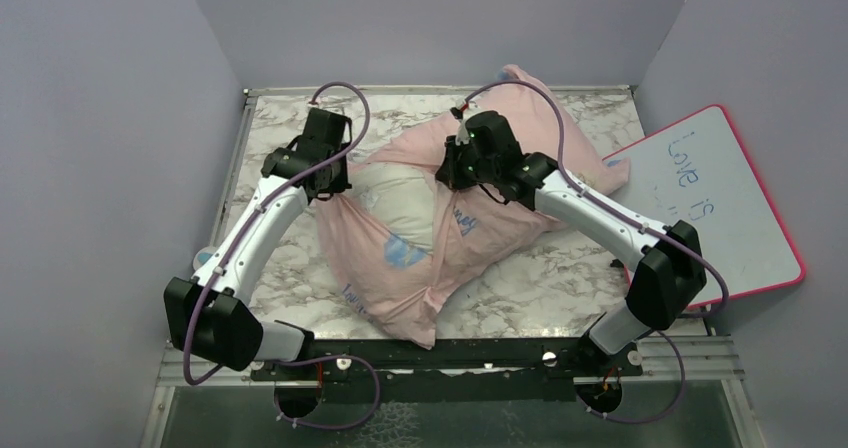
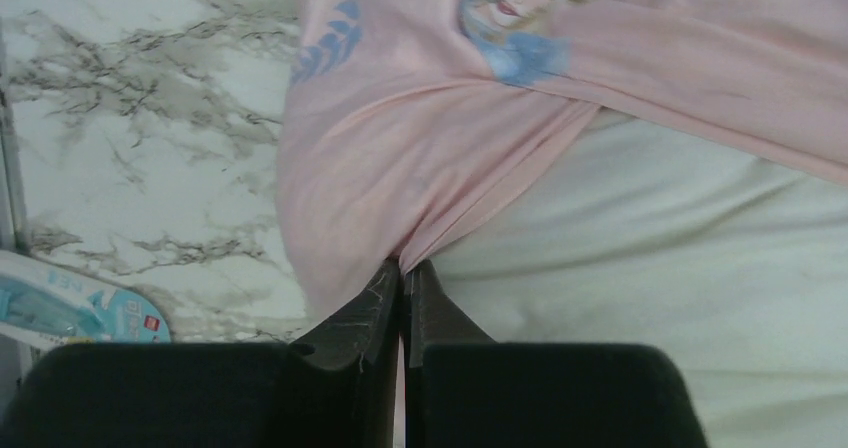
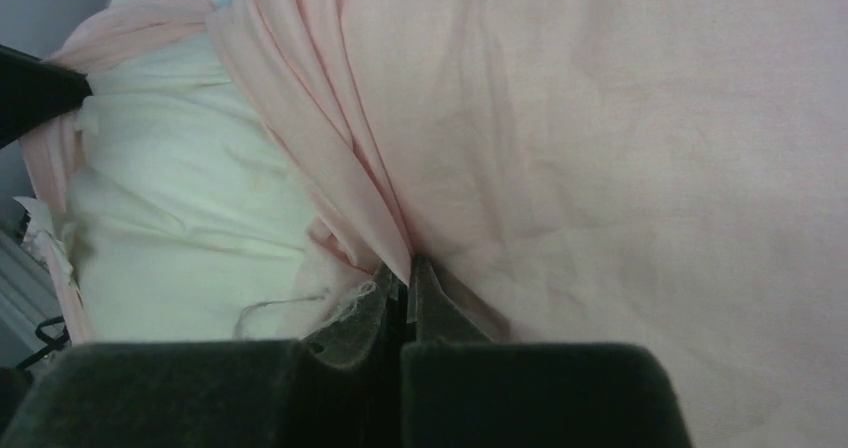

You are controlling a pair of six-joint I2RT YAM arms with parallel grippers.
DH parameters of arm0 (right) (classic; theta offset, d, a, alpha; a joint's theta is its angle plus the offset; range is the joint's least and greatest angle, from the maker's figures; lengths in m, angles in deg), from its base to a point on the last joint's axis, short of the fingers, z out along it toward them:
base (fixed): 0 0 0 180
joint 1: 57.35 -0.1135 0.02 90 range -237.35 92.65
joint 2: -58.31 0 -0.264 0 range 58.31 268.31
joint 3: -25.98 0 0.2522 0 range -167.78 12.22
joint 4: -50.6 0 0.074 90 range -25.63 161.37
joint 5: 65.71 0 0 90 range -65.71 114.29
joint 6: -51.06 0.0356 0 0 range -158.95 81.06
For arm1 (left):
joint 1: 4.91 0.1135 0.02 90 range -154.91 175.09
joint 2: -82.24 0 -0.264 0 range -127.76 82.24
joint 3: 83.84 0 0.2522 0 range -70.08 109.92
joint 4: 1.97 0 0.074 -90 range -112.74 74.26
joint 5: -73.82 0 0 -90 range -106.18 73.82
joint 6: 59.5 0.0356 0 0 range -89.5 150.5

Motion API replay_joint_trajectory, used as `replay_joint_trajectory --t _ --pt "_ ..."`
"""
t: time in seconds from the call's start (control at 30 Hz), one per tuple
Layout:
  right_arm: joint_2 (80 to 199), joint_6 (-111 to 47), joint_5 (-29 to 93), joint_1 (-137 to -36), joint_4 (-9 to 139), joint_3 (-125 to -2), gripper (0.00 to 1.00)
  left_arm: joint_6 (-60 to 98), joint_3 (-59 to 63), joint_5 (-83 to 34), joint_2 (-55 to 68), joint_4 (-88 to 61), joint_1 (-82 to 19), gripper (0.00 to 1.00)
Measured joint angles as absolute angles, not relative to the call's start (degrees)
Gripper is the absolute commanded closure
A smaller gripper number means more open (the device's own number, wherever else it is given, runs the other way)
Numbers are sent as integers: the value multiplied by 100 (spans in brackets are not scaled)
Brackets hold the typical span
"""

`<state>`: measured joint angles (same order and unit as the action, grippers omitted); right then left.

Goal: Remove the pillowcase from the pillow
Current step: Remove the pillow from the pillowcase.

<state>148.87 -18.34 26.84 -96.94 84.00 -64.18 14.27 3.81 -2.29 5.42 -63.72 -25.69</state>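
1. the marble table (image 1: 560, 278) has bare room at the near right; the walls (image 1: 100, 168) stand close at left and back.
2. the pillow (image 1: 400, 193) lies in the middle, its white part showing.
3. the pillowcase (image 1: 395, 273) covers most of it; the peeling seems only begun.
4. the left gripper (image 2: 405, 268) and the right gripper (image 3: 408, 266) each clench its pink edge; next, i think, pull the opening wider.

A grey-veined marble-patterned tabletop (image 1: 560, 278) sat boxed in on three sides by plain lavender walls (image 1: 100, 118) under even light, with a pink-framed whiteboard (image 1: 720, 208) bearing blue handwriting at its right edge and a metal rail (image 1: 700, 353) along its near edge.
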Motion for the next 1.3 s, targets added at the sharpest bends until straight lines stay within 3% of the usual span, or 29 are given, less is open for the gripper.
replay_joint_trajectory --t 0.23,0.47,0.67,0.77,0.83,1.1,1.3 --pt "15228 -1574 2397 -9884 8479 -6715 99 1353 -21 -1322 475 -6027 -925 100" --pt "15268 -1594 2588 -9934 8433 -6722 99 645 -1582 -3239 571 -4678 22 100" --pt "15226 -2036 3324 -9797 8556 -6820 82 70 -2508 -4292 818 -3605 238 100" --pt "15226 -2237 3615 -9773 8875 -7137 62 20 -2607 -4533 1004 -3391 260 100" --pt "15228 -2392 3709 -9790 9176 -7452 54 11 -2631 -4629 1119 -3325 260 100" --pt "15248 -2912 3724 -9950 9992 -8859 35 7 -2650 -4920 1340 -3196 260 100" --pt "15554 -3010 3252 -10763 10293 -9244 25 -17 -2648 -4992 1366 -3179 260 100"
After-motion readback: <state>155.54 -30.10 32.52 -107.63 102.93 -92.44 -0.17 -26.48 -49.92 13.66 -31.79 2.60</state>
